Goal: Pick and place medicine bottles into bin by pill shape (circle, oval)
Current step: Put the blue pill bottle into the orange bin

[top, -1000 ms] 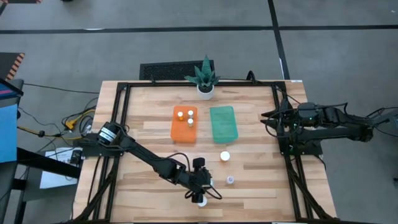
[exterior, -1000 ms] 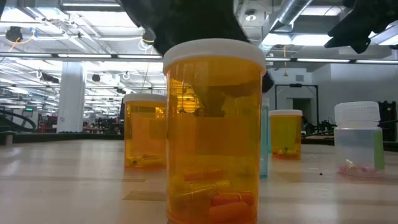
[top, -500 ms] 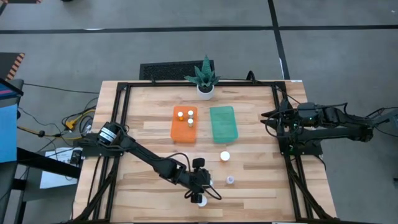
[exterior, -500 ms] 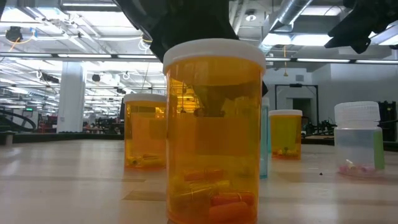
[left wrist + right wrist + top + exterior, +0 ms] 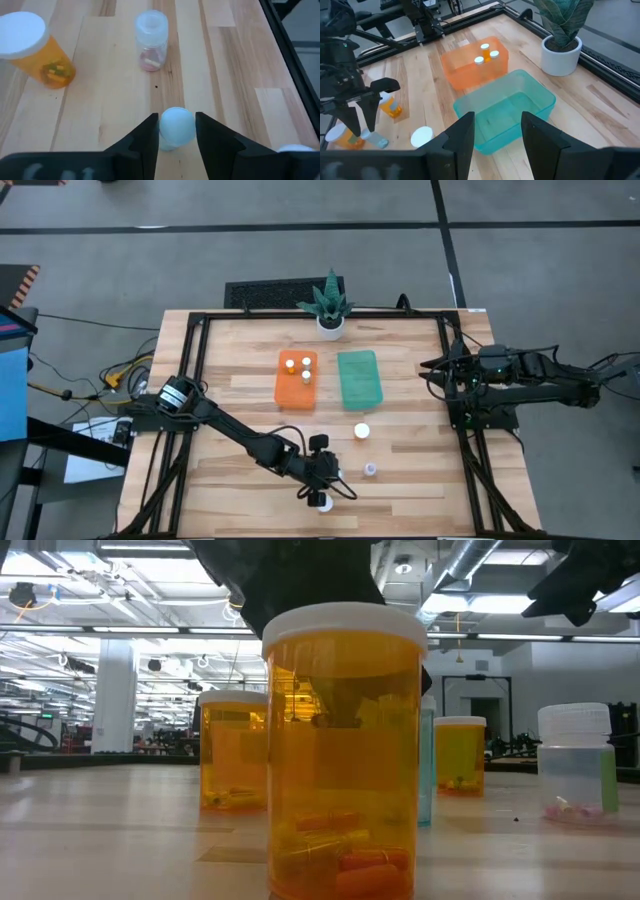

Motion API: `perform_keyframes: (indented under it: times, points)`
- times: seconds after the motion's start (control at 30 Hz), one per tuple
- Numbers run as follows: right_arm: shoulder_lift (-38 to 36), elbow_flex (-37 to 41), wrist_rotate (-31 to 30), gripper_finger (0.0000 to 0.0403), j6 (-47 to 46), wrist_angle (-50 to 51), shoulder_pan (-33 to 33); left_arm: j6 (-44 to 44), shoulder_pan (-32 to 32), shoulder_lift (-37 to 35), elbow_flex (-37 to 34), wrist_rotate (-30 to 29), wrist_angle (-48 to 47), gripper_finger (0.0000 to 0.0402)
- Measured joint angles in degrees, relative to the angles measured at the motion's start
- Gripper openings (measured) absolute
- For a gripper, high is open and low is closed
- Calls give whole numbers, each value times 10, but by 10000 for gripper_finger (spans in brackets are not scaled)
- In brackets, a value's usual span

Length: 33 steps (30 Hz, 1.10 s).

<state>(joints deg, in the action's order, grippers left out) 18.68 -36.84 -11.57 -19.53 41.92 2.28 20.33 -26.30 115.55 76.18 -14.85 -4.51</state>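
Bluish-clear bottle [image 5: 176, 127] upright, cap up, left gripper [image 5: 177, 134] fingers pinching its sides

Grey concrete floor [image 5: 560, 290] crossed by dark lines; exposed ceiling ducts [image 5: 480, 560] above a bright workshop hall.

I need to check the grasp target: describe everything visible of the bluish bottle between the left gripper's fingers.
The bluish bottle is small, of clear blue-tinted plastic, with a round pale cap. It stands upright on the wooden table near its front edge, between the fingers of the left gripper. The fingers flank the cap closely on both sides; whether they press it cannot be told. Its contents are hidden under the cap. A clear bottle and an amber bottle stand beyond it, apart.
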Motion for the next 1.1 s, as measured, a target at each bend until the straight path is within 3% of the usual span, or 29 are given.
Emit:
perform_keyframes:
  times: [0.43, 0.6, 0.77, 0.9, 1.1]
  points:
    - [0, 0, 0, 175, 0, 1, 0, -3, 6, -1, 69, -25, -87, 83]
    - [0, 0, 0, 175, 0, 1, 0, -21, 9, -1, 70, 48, -87, 122]
    - [0, 0, 3, 175, -1, 1, 0, -22, 15, -1, 103, 71, -135, 177]
    - [0, 0, 20, 175, -1, 1, 0, -103, 15, -1, 145, 78, -205, 202]
    - [0, 0, 24, 175, 0, 1, 0, -226, 27, -1, 167, 147, -258, 210]
